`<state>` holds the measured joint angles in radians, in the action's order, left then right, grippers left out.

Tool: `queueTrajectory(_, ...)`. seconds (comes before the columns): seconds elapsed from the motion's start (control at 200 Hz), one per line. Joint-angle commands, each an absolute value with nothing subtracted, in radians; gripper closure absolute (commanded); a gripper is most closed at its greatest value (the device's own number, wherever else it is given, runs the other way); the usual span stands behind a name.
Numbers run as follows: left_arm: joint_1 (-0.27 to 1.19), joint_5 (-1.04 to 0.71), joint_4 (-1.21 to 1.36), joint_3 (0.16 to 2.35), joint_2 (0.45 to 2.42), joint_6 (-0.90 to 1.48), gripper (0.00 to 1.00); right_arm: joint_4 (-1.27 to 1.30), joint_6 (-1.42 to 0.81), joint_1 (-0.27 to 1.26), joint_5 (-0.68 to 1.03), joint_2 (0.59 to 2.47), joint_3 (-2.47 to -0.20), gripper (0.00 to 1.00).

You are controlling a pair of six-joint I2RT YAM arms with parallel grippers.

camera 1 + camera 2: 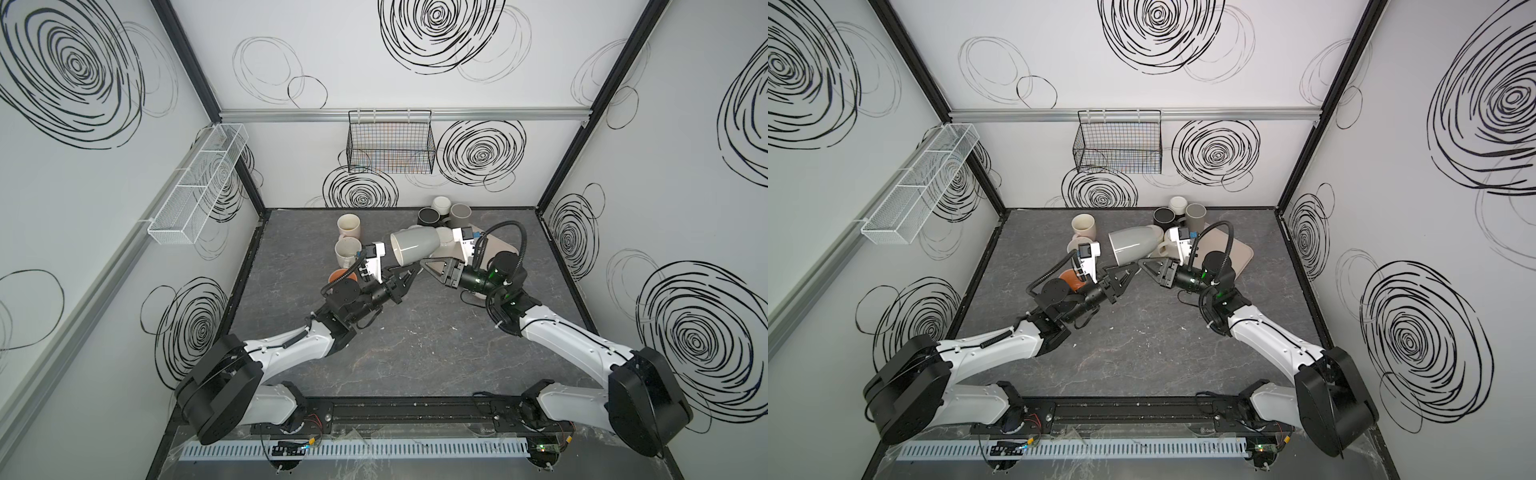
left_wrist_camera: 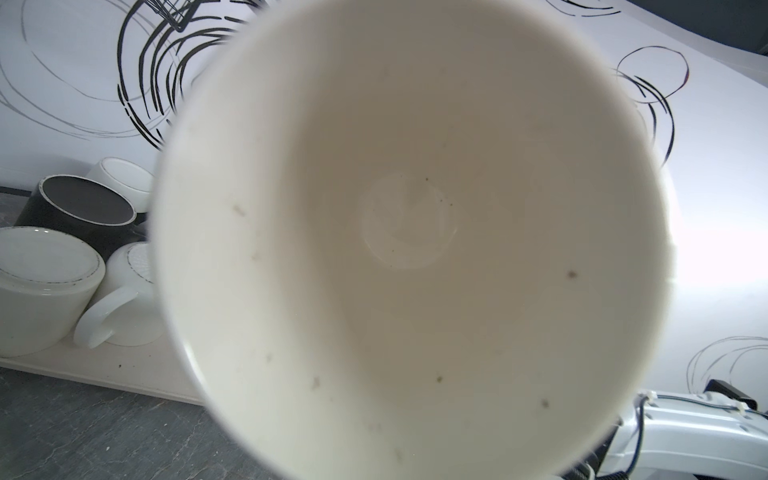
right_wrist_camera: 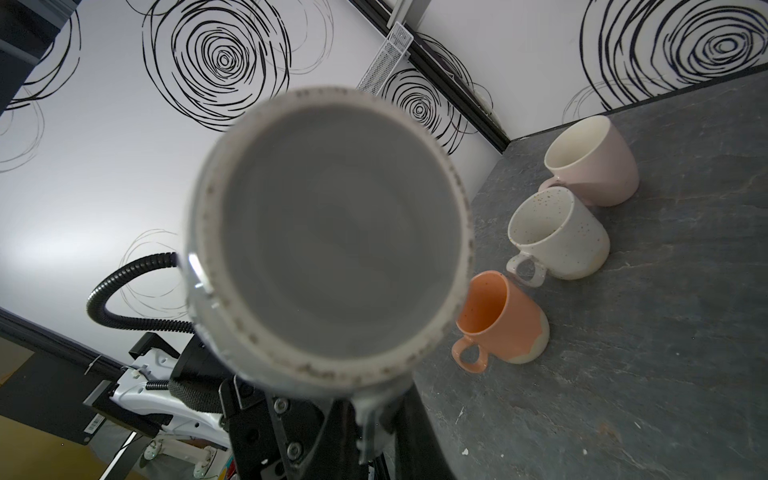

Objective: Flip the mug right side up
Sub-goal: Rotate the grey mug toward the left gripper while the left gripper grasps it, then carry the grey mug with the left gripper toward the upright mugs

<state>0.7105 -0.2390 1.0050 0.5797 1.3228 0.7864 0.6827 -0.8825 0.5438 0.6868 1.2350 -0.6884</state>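
The grey mug (image 1: 415, 246) (image 1: 1133, 245) hangs on its side above the table, its mouth toward the left arm and its base toward the right arm. In the left wrist view its white inside (image 2: 415, 228) fills the picture and hides the jaws. The right wrist view shows the grey base (image 3: 340, 232), with the handle pinched below it. My left gripper (image 1: 417, 272) is shut on the mug's handle. My right gripper (image 1: 424, 264) is shut on the mug's handle, tip to tip with the left.
Three upright mugs stand left of the grippers: pink (image 3: 590, 162), speckled (image 3: 557, 237), orange (image 3: 503, 324). A beige tray (image 1: 500, 249) at the back right carries overturned mugs, including a black one (image 1: 430, 216). A wire basket (image 1: 390, 141) hangs on the back wall.
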Motion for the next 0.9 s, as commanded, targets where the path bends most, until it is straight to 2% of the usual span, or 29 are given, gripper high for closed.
queueTrajectory(0.0, 0.709, -0.244, 1.098, 0.586, 1.316, 0.814, 0.98, 0.665, -0.782, 0.559, 0.669, 1.192, -0.733, 0.90)
queueTrajectory(0.08, 0.707, -0.238, 1.078, 0.579, 1.305, 0.807, 0.99, 0.638, -0.768, 0.561, 0.665, 1.184, -0.736, 0.80)
queueTrajectory(0.31, 0.701, -0.208, 0.982, 0.552, 1.241, 0.771, 1.00, 0.554, -0.707, 0.566, 0.650, 1.167, -0.757, 0.67)
queueTrajectory(0.575, 0.683, -0.163, 0.841, 0.502, 1.135, 0.732, 1.00, 0.470, -0.640, 0.574, 0.623, 1.142, -0.762, 0.63)
queueTrajectory(0.896, 0.683, 0.011, 0.231, 0.563, 0.891, 0.516, 1.00, 0.366, -0.540, 0.580, 0.541, 1.117, -0.759, 0.62)
